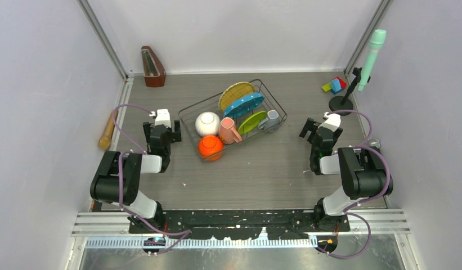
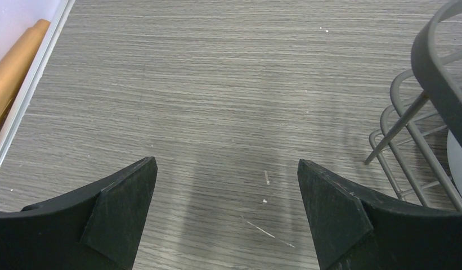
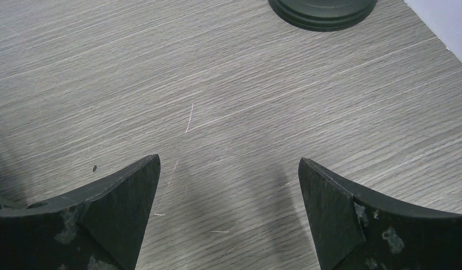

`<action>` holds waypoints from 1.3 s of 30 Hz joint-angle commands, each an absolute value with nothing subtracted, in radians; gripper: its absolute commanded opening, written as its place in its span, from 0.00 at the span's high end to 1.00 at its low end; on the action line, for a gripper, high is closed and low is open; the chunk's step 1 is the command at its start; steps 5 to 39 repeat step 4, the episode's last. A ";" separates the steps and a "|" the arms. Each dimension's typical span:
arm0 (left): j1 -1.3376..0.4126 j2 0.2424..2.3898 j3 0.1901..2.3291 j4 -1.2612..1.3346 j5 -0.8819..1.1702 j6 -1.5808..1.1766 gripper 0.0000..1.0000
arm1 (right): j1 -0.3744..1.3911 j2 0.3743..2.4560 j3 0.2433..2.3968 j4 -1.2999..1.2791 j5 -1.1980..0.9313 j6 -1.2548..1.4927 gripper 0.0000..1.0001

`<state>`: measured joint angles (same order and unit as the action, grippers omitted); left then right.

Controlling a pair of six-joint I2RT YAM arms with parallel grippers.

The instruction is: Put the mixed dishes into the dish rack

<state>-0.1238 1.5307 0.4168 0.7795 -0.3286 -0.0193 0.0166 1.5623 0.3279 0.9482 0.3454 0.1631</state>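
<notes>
Standing Wide Open, Both Grippers Held Nothing Beside the Loaded Rack

Both tools were spread to their full gape over bare table [image 1: 262, 169]. The left gripper [image 1: 162, 128] hung at the dish rack's [image 1: 185, 111] 9 o'clock, fingers apart and touching nothing; its wrist view showed only wood grain between the fingertips [image 2: 127, 191], with rack wire at 3 o'clock of the frame. The right gripper [image 1: 318, 128] sat at the rack's 3 o'clock, equally wide and empty, wood grain alone between its jaws.

The rack lay angled at the table's centre. Inside it, the round yellow woven plate [image 1: 236, 95], teal-blue plate [image 1: 244, 105] and lime green plate [image 1: 252, 121] stood on edge toward 1 o'clock, the small grey-blue mug [image 1: 272, 117] beside them, the white bowl [image 1: 207, 124] and salmon-pink mug [image 1: 228, 130] nearer, the orange bowl [image 1: 210, 147] at the 6 o'clock corner.

Open board ran from the rack toward 6 o'clock, between the two arms. The left gripper was near the rack's wire rim, with a tan wooden rod [image 1: 107, 130] along the wall at its 9 o'clock. A round stand base [image 1: 341, 103] stood near the right gripper at its 1 o'clock. The wooden metronome [image 1: 153, 67] sat at the table's 11 o'clock, the coloured toy blocks [image 1: 334, 85] at 2.
</notes>
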 commanded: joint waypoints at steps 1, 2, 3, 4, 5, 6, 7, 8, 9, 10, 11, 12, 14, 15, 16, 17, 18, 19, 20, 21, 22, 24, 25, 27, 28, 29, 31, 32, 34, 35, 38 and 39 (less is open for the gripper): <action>-0.122 1.511 0.429 0.800 -0.324 -0.027 0.00 | 0.014 1.556 0.346 0.976 0.348 0.153 0.00; -0.122 1.511 0.430 0.799 -0.324 -0.027 0.00 | 0.014 1.556 0.346 0.976 0.348 0.153 0.00; -0.121 1.511 0.430 0.799 -0.324 -0.028 0.00 | 0.015 1.557 0.346 0.976 0.348 0.153 0.00; -0.121 1.510 0.428 0.799 -0.324 -0.028 0.00 | 0.014 1.556 0.346 0.976 0.347 0.153 0.00; -0.121 1.510 0.428 0.799 -0.324 -0.028 0.00 | 0.014 1.556 0.346 0.976 0.347 0.153 0.00; -0.121 1.510 0.428 0.799 -0.324 -0.028 0.00 | 0.014 1.556 0.346 0.976 0.347 0.153 0.00; -0.121 1.510 0.428 0.799 -0.324 -0.028 0.00 | 0.014 1.556 0.346 0.976 0.347 0.153 0.00; -0.121 1.510 0.428 0.799 -0.324 -0.028 0.00 | 0.014 1.556 0.346 0.976 0.347 0.153 0.00; -0.121 1.510 0.428 0.799 -0.324 -0.028 0.00 | 0.014 1.556 0.346 0.976 0.347 0.153 0.00; -0.121 1.510 0.428 0.799 -0.324 -0.028 0.00 | 0.014 1.556 0.346 0.976 0.347 0.153 0.00; -0.121 1.510 0.428 0.799 -0.324 -0.028 0.00 | 0.014 1.556 0.346 0.976 0.347 0.153 0.00; -0.121 1.510 0.428 0.799 -0.324 -0.028 0.00 | 0.014 1.556 0.346 0.976 0.347 0.153 0.00; -0.121 1.510 0.428 0.799 -0.324 -0.028 0.00 | 0.014 1.556 0.346 0.976 0.347 0.153 0.00; -0.121 1.510 0.428 0.799 -0.324 -0.028 0.00 | 0.014 1.556 0.346 0.976 0.347 0.153 0.00; -0.121 1.510 0.428 0.799 -0.324 -0.028 0.00 | 0.014 1.556 0.346 0.976 0.347 0.153 0.00; -0.121 1.510 0.428 0.799 -0.324 -0.028 0.00 | 0.014 1.556 0.346 0.976 0.347 0.153 0.00; -0.121 1.510 0.428 0.799 -0.324 -0.028 0.00 | 0.014 1.556 0.346 0.976 0.347 0.153 0.00; -0.121 1.510 0.428 0.799 -0.324 -0.028 0.00 | 0.014 1.556 0.346 0.976 0.347 0.153 0.00; -0.121 1.510 0.428 0.799 -0.324 -0.028 0.00 | 0.014 1.556 0.346 0.976 0.347 0.153 0.00; -0.121 1.510 0.428 0.799 -0.324 -0.028 0.00 | 0.014 1.556 0.346 0.976 0.347 0.153 0.00; -0.121 1.510 0.428 0.799 -0.324 -0.028 0.00 | 0.014 1.556 0.346 0.976 0.347 0.153 0.00; -0.121 1.510 0.428 0.799 -0.324 -0.028 0.00 | 0.014 1.556 0.346 0.976 0.347 0.153 0.00; -0.121 1.510 0.428 0.799 -0.324 -0.028 0.00 | 0.014 1.556 0.346 0.976 0.347 0.153 0.00; -0.121 1.510 0.428 0.799 -0.324 -0.028 0.00 | 0.014 1.556 0.346 0.976 0.347 0.153 0.00; -0.121 1.510 0.428 0.799 -0.324 -0.028 0.00 | 0.014 1.556 0.346 0.976 0.347 0.153 0.00; -0.121 1.510 0.428 0.799 -0.324 -0.028 0.00 | 0.014 1.556 0.346 0.976 0.347 0.153 0.00; -0.121 1.510 0.428 0.799 -0.324 -0.028 0.00 | 0.014 1.556 0.346 0.976 0.347 0.153 0.00; -0.121 1.510 0.428 0.799 -0.324 -0.028 0.00 | 0.014 1.556 0.346 0.976 0.347 0.153 0.00; -0.121 1.510 0.428 0.799 -0.324 -0.028 0.00 | 0.014 1.556 0.346 0.976 0.347 0.153 0.00; -0.121 1.510 0.428 0.799 -0.324 -0.028 0.00 | 0.014 1.556 0.346 0.976 0.347 0.153 0.00; -0.121 1.510 0.428 0.799 -0.324 -0.028 0.00 | 0.014 1.556 0.346 0.976 0.347 0.153 0.00; -0.121 1.510 0.428 0.799 -0.324 -0.028 0.00 | 0.014 1.556 0.346 0.976 0.347 0.153 0.00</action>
